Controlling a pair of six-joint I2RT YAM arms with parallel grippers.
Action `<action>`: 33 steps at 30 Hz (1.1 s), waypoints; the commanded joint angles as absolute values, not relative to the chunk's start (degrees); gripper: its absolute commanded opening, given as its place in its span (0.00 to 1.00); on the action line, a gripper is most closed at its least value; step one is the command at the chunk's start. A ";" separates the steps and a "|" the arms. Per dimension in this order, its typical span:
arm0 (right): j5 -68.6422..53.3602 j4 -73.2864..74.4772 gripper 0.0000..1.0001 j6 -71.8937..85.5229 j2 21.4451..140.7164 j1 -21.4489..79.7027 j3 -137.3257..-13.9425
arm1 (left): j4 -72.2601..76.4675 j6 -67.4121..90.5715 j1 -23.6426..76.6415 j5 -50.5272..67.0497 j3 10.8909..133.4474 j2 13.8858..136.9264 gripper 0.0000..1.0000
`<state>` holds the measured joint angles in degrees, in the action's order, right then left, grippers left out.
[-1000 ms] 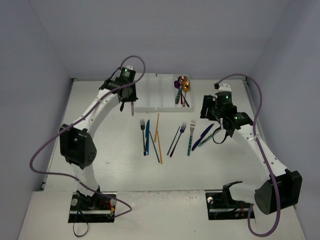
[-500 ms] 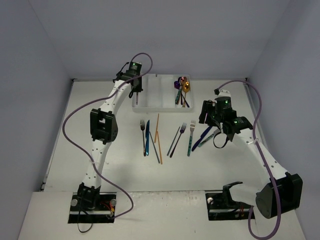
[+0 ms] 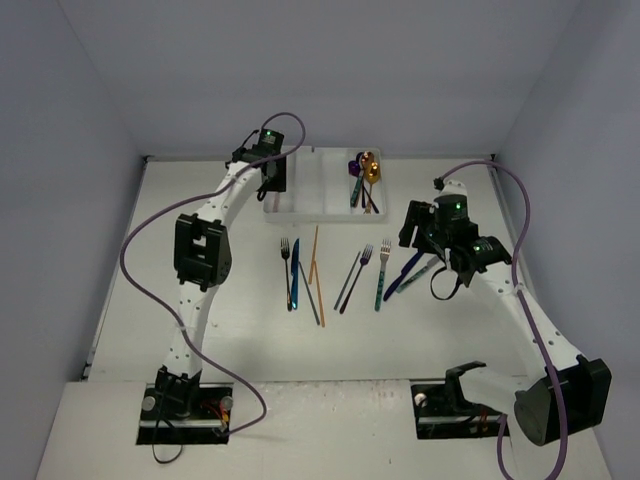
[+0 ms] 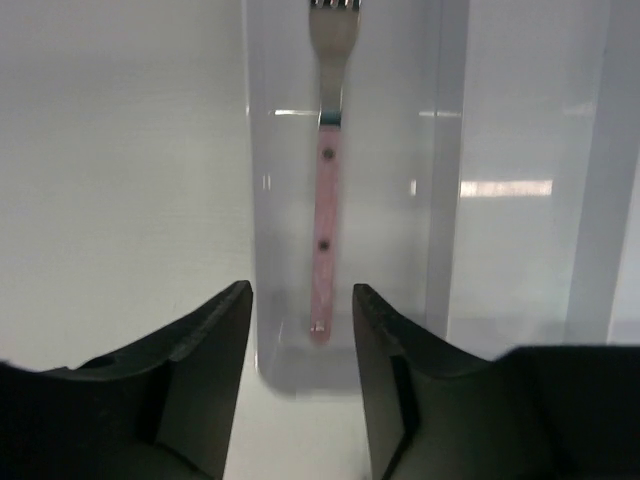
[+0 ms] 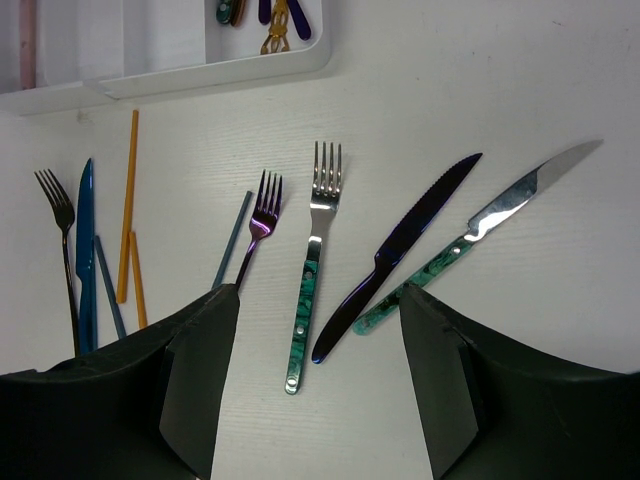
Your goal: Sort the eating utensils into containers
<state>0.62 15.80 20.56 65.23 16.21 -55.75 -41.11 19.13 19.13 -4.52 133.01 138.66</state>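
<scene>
Tray sits at the far middle of the table, with its long compartments running away from the arms. Left gripper hangs over the leftmost compartment, fingers part open, nothing between them. Pink-handled fork lies flat in that compartment, tines pointing away from the wrist cam, handle end close to the near wall. Rightmost compartment holds a bunch of spoons, gold and purple among them; can't tell the exact count.

Right gripper hovers over the loose utensils on the table, jaws wide apart, holding nothing. Its wrist view, left to right:
- black fork
- blue knife, just beside the black fork
- orange chopsticks
- grey-blue chopstick, leaning along the purple fork
- teal-handled fork
- dark blue knife
- teal-handled knife

All lie roughly lengthwise, heads toward the tray. The two knives on the right converge at their handle ends; can't tell whether they touch. Every loose utensil is outside the tray, on the near side of it.
</scene>
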 commanded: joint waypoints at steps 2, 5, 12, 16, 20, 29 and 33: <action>0.04 15.41 0.63 20.01 63.14 16.52 -56.81 | -39.99 26.57 22.05 -8.46 118.54 116.35 0.45; -1.05 15.58 0.63 19.43 61.59 16.46 -56.40 | -39.93 29.85 24.38 -8.70 108.14 109.56 0.49; -1.54 16.50 0.64 18.38 58.76 16.45 -54.33 | -39.65 38.76 28.84 -4.94 88.37 100.22 0.65; -1.91 16.71 0.64 18.79 57.30 16.58 -52.94 | -38.60 42.48 30.61 -4.14 81.89 99.30 0.66; -2.31 16.89 0.64 19.08 56.20 16.61 -51.91 | -36.93 44.09 31.38 -3.51 77.99 100.57 0.65; -2.72 17.62 0.64 19.07 55.20 16.61 -51.11 | -35.51 45.00 31.46 -3.52 78.83 105.82 0.47; -2.78 17.88 0.64 18.90 55.28 16.61 -51.15 | -35.60 45.23 31.47 -3.69 80.26 108.19 0.41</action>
<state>-2.39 18.78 19.29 56.01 16.21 -50.99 -36.88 44.04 31.18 -3.16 76.60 108.09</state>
